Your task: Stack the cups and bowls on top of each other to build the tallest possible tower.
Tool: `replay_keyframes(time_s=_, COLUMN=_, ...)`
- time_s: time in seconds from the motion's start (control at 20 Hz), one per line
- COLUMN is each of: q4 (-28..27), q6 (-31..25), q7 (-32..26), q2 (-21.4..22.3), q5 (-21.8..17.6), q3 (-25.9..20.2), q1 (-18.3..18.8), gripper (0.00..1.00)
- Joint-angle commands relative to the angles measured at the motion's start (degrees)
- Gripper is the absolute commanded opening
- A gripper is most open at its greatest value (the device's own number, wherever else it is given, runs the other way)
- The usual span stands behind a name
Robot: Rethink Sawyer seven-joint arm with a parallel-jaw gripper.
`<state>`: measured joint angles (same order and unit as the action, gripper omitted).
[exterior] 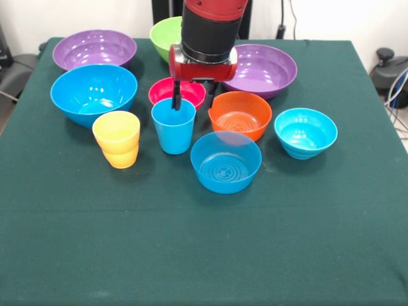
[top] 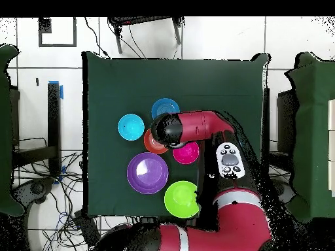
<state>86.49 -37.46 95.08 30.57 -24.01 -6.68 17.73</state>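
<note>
Tool [exterior: 193,101] astride the sky-blue cup's [exterior: 173,127] right rim, one finger inside, grip undeterminable.

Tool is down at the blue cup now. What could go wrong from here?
One finger of the tool sits inside the blue cup, the other outside, right of its rim: a shallow pinch might slip or tip the cup. The pink-red bowl and orange bowl sit close by and may get nudged. The yellow cup alongside could be bumped on lifting.

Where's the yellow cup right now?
Front view: the yellow cup stands left of the blue cup, just in front of the big blue bowl. The arm hides it overhead.
</note>
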Motion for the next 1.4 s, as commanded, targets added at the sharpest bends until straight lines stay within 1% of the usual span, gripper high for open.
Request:
replay_keyframes(time_s=0.05, q4=1.1, q6=3.7, q7=-2.6, q2=-3.4, q5=-5.0, q3=-2.6, q1=0.9, gripper=1.00)
replay_keyframes(time_s=0.3, q4=2.3, q6=5.8, q7=-1.5, q2=-3.7, q5=-4.7, q3=-2.8, q1=0.9, gripper=1.00)
replay_keyframes(time_s=0.55, q4=3.4, q6=6.6, q7=-0.2, q2=-3.4, q5=-4.3, q3=-2.4, q1=0.0, gripper=1.00)
replay_keyframes(time_s=0.75, q4=3.7, q6=8.3, q7=0.2, q2=-4.0, q5=-4.8, q3=-1.9, q1=0.1, gripper=1.00)
replay_keyframes(time_s=1.4, q4=3.0, q6=10.0, q7=-3.5, q2=-5.2, q5=-6.2, q3=-2.4, q1=2.6, gripper=1.00)
